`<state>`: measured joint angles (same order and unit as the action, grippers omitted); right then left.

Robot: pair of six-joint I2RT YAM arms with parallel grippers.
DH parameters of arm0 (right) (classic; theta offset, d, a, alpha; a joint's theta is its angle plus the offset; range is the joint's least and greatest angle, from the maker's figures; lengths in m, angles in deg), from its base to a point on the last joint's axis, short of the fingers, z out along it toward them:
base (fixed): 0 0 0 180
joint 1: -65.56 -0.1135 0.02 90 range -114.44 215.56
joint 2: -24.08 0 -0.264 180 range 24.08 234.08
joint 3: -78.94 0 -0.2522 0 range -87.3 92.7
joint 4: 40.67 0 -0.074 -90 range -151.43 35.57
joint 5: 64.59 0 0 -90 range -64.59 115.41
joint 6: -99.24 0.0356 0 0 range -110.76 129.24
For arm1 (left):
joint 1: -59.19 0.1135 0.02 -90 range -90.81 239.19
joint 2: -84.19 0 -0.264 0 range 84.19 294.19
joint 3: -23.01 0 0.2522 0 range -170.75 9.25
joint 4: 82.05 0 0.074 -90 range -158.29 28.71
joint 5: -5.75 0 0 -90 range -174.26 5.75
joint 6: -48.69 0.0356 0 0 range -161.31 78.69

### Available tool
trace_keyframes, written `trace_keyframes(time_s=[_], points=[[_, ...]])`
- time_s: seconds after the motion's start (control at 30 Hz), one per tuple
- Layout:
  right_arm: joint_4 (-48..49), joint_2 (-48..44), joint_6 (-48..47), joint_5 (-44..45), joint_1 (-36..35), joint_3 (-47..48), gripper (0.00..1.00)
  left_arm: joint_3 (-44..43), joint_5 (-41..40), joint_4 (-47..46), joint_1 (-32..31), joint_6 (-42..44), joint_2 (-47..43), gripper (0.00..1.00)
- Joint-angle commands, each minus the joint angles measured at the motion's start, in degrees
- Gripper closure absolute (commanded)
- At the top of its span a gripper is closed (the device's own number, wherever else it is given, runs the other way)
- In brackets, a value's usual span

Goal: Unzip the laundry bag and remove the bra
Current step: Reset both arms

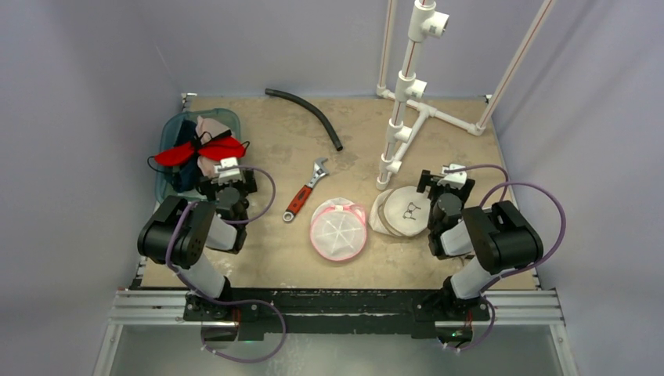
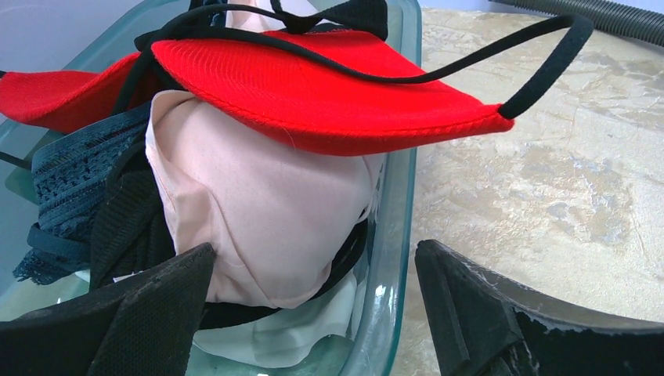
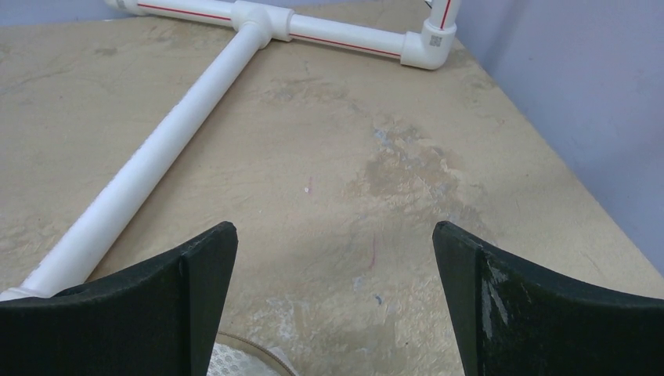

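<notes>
A round white mesh laundry bag (image 1: 338, 227) with a pink rim lies flat on the table between the two arms; whether its zip is open cannot be told. A red bra (image 1: 200, 150) with black straps lies on top of a pile in a glass bin (image 1: 170, 131) at the left. In the left wrist view the red bra (image 2: 313, 94) rests over a pale pink bra (image 2: 266, 211). My left gripper (image 1: 227, 169) (image 2: 313, 258) is open, with its jaws either side of the bin's right rim and nothing between them. My right gripper (image 1: 447, 175) (image 3: 335, 235) is open over bare table.
A white round mesh bag with beige trim lies by the right gripper, its edge (image 3: 235, 359) just below it. A red-handled wrench (image 1: 305, 190) lies left of the pink bag. A black hose (image 1: 309, 113) is at the back. A white pipe stand (image 1: 403, 110) (image 3: 149, 176) rises at the back right.
</notes>
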<state>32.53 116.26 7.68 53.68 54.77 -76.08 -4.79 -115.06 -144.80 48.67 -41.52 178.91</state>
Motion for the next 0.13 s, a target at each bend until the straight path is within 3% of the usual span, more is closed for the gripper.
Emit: trace_keyframes(time_s=[0.0,0.1], points=[[13.2,-0.7,-0.7,-0.5,0.3,0.1,0.02,-0.8,-2.4,0.5,0.4,-2.4,1.1,0.01],[13.3,-0.6,-0.7,-0.5,0.4,0.0,0.02,-0.2,-2.7,-0.1,0.0,-2.3,0.7,0.01]])
